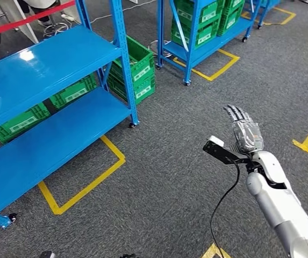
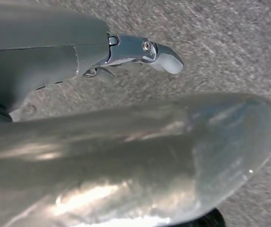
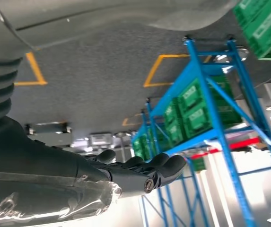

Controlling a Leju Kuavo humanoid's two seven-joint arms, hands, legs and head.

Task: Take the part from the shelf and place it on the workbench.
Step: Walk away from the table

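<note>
Grey carpet floor (image 1: 176, 177) marked with yellow tape is seen around a blue shelf (image 1: 42, 64), behind which green crates (image 1: 137, 67) are stored. Well to the right of the shelf, the right robot hand (image 1: 245, 129) is raised with fingers stretched out and nothing held, probably readied for a reach. By the left robot hand (image 2: 134, 49), a large smooth silvery part (image 2: 144, 156) is the robot's own body; the hand holds nothing.
</note>
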